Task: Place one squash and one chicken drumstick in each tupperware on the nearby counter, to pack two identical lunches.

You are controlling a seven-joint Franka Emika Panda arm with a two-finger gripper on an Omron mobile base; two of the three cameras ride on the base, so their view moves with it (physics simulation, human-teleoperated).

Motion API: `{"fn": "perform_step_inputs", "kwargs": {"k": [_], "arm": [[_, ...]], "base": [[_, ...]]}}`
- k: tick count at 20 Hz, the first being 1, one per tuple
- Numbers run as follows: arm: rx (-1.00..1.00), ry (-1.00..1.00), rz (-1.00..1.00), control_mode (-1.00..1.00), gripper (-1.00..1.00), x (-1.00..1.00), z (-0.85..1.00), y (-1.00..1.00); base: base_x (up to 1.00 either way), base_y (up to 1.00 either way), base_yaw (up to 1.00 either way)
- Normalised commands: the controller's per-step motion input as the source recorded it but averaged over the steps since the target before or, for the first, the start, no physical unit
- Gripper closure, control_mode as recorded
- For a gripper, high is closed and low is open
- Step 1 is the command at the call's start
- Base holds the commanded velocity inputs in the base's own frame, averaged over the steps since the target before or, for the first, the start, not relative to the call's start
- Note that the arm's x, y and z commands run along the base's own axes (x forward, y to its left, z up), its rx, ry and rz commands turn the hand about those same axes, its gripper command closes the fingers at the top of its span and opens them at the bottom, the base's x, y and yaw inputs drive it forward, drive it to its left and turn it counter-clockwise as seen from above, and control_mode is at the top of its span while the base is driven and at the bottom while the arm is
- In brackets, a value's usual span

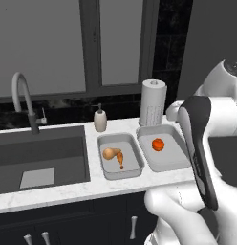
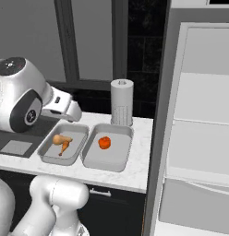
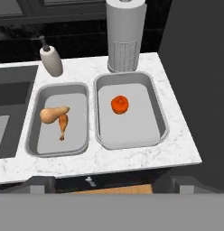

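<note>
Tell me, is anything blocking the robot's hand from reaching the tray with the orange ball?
Nothing visible does. The open gripper looks straight at the right tupperware; the paper towel roll stands behind that tray, out of the way.

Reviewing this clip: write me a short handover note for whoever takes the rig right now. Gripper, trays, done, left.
Gripper: open, empty, hanging above the counter's front edge.
Left tupperware: holds a tan squash and a chicken drumstick, lying against each other. This lunch looks packed.
Right tupperware: holds one round orange-red squash alone.
Behind the trays: paper towel roll, soap dispenser; sink to the left.
Left to do: one drumstick into the right tupperware. The fridge stands open at right, probably the source.
</note>
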Motion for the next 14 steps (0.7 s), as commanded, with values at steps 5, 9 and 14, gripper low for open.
{"fn": "perform_step_inputs", "kwargs": {"k": [5,9,14], "arm": [[0.00,-0.10,0.00,-1.00,-1.00,-0.59,0.66,0.19],[0.00,-0.10,0.00,-1.00,-1.00,-0.64,0.27,0.11],[0.00,0.00,0.00,1.00,-1.00,0.00,0.00,0.00]], "base": [[0.00,0.00,0.00],[0.00,0.00,0.00],[-1.00,-0.39,0.00]]}}
